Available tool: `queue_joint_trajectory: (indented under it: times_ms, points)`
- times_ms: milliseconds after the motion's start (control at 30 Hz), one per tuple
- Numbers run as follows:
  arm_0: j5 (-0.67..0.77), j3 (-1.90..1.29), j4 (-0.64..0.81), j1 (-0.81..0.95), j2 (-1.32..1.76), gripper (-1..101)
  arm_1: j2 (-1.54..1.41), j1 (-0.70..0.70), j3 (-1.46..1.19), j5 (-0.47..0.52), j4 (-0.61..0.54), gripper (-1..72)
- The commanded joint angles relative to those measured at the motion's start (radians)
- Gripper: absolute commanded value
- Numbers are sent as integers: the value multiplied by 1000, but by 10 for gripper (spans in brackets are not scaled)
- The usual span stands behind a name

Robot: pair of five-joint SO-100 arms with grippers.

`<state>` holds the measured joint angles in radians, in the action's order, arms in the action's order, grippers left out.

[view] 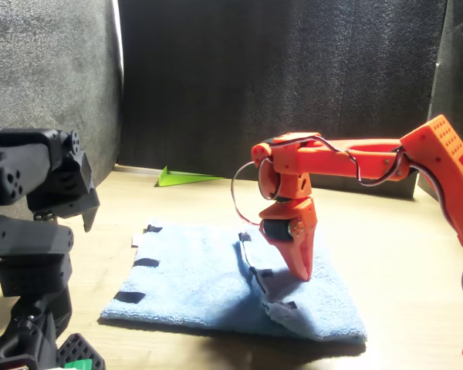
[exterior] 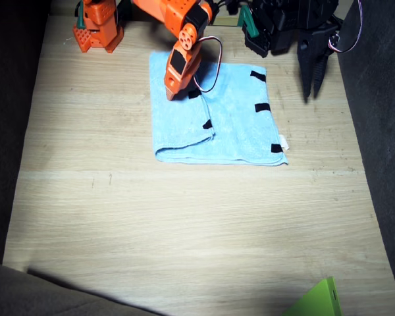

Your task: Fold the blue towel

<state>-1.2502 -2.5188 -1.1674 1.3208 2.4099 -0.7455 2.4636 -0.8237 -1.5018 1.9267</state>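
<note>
Nearest the fixed camera a bright green flat pointed object [exterior: 319,299] poked in at the near edge of the pale wooden table [exterior: 184,230], well apart from everything else. Farther back lay the light sky-blue terry towel [exterior: 237,131], partly folded, one half doubled over toward the middle, short black strips along its edge and along the fold line, small white tag at one corner. The orange right arm's gripper [exterior: 173,91] pointed down onto the folded part, tip touching the cloth; fingers [view: 301,258] looked closed together, no cloth lifted in them. Beyond the towel's edge the black left arm's gripper [exterior: 314,82] hung above bare table just beside the towel, jaws near-closed, holding nothing
</note>
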Motion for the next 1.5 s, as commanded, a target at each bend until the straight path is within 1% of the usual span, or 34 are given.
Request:
queue_joint_trajectory:
  times_ms: [0, 233, 300, 400, 433, 467, 500, 567, 633, 733, 767, 867, 967, 1100, 1167, 1267, 1333, 1467]
  points:
    - [-9, 0, -17, 20, 18, 207, -95, -18, 31, 6, 20, -1]
    - [-11, 0, -17, 20, 17, 214, -132, 61, 15, -25, 20, -1]
    - [-9, -2, -17, 20, 18, 225, -210, 110, -15, -37, 20, -1]
    - [6, -9, -20, 28, 34, 267, -388, 178, -71, -43, 21, -1]
    - [9, -12, -21, 28, 43, 275, -442, 186, -81, -48, 21, 27]
    - [11, -17, -21, 28, 52, 280, -491, 187, -95, -52, 21, 75]
    - [12, -21, -23, 28, 61, 285, -531, 173, -110, -58, 21, 105]
    - [12, -26, -23, 25, 71, 284, -586, 107, -166, -72, 21, 136]
    - [11, -26, -26, 23, 72, 279, -618, 9, -227, -92, 20, 137]
    - [6, -26, -26, 12, 74, 271, -641, -149, -295, -141, 8, 96]
    - [2, -25, -26, 5, 67, 275, -661, -199, -330, -155, -20, 91]
    - [-20, 17, -46, -58, -5, 301, -802, -336, -528, -150, -186, 102]
    - [-18, 75, -44, -163, -153, 302, -890, -411, -681, -175, -267, 114]
    - [-11, 143, -37, -241, -250, 290, -959, -434, -896, -222, -399, 113]
    - [5, 158, -31, -253, -241, 309, -963, -433, -1000, -255, -483, 111]
    - [20, 179, -41, -272, -242, 337, -957, -434, -1117, -265, -597, 111]
    - [28, 193, -46, -282, -275, 347, -934, -439, -1146, -268, -630, 110]
    - [17, 195, -44, -325, -311, 356, -908, -434, -1149, -268, -652, 108]
